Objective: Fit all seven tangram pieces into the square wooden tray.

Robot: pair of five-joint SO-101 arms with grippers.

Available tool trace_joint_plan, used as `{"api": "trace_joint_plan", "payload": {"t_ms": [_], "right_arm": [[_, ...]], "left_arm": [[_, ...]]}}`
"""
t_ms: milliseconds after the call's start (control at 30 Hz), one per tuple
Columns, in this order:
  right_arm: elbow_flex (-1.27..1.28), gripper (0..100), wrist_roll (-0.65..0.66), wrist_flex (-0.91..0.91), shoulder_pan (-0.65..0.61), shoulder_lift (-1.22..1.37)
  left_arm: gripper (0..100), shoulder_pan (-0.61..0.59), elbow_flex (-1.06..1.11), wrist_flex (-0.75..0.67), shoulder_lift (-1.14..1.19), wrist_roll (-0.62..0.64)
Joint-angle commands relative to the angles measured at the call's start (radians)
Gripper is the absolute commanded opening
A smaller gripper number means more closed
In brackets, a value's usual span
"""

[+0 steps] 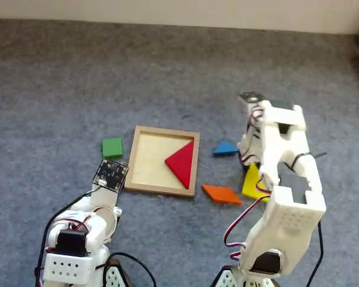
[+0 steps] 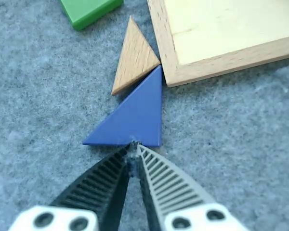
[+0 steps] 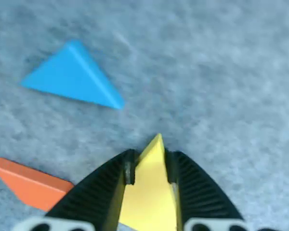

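**While the right jaws clamped the yellow triangle (image 3: 150,192), one piece lay in the tray (image 1: 148,156)**

Where the grey-covered bench (image 1: 60,89) filled the high view, the square wooden tray sat at mid-frame. It held only the red triangle (image 1: 182,162), against its right rim. The green square (image 1: 112,147) lay just left of the tray. The light blue triangle (image 1: 225,148) lay to the tray's right, and the orange parallelogram (image 1: 221,193) by its lower right corner. The yellow triangle lay right of the orange piece, partly under the right arm, its point sticking out between the right jaws closed on its sides. At lower left, the left arm ended beside the tray's lower left corner. There the left jaws were pressed together, tips touching one edge of the dark blue triangle (image 2: 135,118). That triangle's corner met the plain wood triangle (image 2: 135,57), which lay along the tray's outer edge.
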Motion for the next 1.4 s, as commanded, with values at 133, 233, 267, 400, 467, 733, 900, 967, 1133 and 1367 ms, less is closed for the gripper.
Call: {"api": "trace_joint_plan", "payload": {"t_ms": [133,233,267,400,467,733,900,967,1133,1367], "right_arm": [[-0.015,12.1,-0.031,0.094,0.091,-0.044],[-0.013,14.0,-0.061,0.101,0.087,-0.116],[-0.013,16.6,-0.061,0.101,0.085,-0.147],[0.058,29.4,-0.063,0.117,0.068,-0.259],[0.116,32.1,-0.063,0.117,0.059,-0.315],[0.475,32.2,-0.069,-0.025,-0.030,-0.504],[0.651,32.3,-0.071,-0.120,-0.067,-0.590],[0.696,32.3,-0.071,-0.148,-0.067,-0.605],[0.740,32.3,-0.071,-0.254,-0.035,-0.588],[0.736,32.3,-0.118,-0.286,-0.010,-0.521]], "left_arm": [[1,-0.001,0.019,0.006,-0.038,-0.003],[1,-0.001,0.019,0.006,-0.038,-0.003],[1,-0.001,0.019,0.006,-0.038,-0.003],[1,-0.001,0.019,0.006,-0.038,-0.003],[1,-0.001,0.019,0.006,-0.038,-0.003],[1,-0.001,0.019,0.006,-0.038,-0.003],[1,-0.001,0.019,0.006,-0.038,-0.003],[1,-0.001,0.019,0.006,-0.038,-0.003],[1,-0.001,0.019,0.006,-0.038,-0.003],[1,-0.001,0.019,0.006,-0.038,-0.003]]}}
